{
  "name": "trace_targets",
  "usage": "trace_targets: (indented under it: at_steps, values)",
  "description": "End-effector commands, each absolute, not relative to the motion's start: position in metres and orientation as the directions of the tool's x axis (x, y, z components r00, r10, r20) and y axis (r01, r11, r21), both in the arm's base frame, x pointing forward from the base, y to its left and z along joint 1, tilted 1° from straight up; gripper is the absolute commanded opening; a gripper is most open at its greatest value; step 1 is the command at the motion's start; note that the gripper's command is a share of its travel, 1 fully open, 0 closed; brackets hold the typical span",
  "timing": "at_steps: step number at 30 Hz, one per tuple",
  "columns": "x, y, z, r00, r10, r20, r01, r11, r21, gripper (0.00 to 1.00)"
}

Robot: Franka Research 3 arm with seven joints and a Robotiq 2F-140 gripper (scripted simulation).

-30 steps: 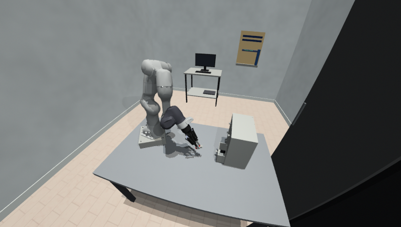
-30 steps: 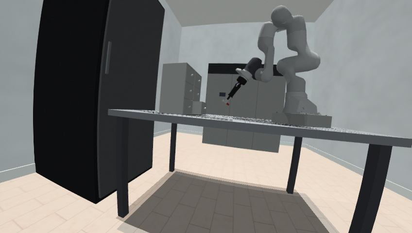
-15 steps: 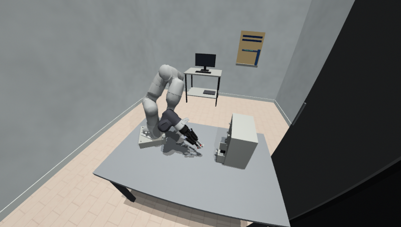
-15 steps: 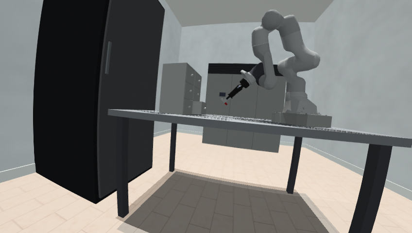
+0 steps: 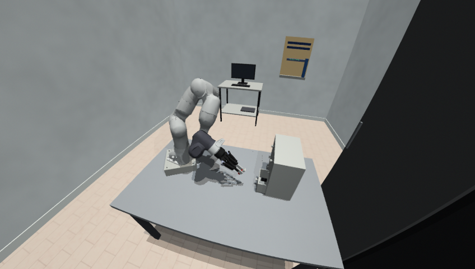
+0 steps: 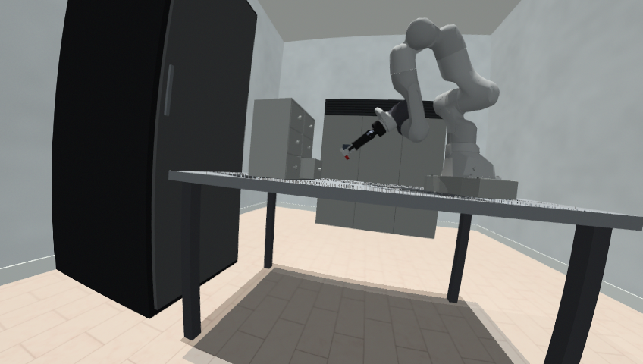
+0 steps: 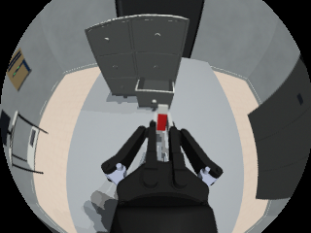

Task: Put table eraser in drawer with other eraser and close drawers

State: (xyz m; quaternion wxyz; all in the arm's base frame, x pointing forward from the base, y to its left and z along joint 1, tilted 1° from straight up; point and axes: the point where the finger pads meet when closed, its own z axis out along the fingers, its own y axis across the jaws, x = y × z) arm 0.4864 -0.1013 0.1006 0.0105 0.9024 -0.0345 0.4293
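Note:
The small grey chest stands on the table with several drawers; it also shows in the exterior view and the wrist view. One bottom drawer is pulled out; it shows as an open tray in the wrist view. My gripper is shut on the red and white eraser and holds it tilted above the table, a short way in front of the open drawer. The eraser also shows in the exterior view. What lies inside the drawers is hidden.
A tall black cabinet stands close beside the table behind the chest. The robot base sits at the table's far corner. A small desk with a monitor stands by the back wall.

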Motion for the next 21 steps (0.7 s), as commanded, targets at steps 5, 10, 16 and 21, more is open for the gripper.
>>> trace_targets:
  at_steps: [5,10,16,21]
  values:
    - [0.506,-0.103,0.102,0.625,-0.057,0.779,-0.075,-0.997,-0.013,0.11]
    - [0.523,-0.105,0.102,0.625,-0.057,0.779,-0.075,-0.997,-0.013,0.11]
    - [0.538,-0.106,0.103,0.625,-0.057,0.779,-0.075,-0.997,-0.013,0.11]
    - [0.559,-0.107,0.103,0.625,-0.057,0.779,-0.075,-0.997,-0.013,0.11]
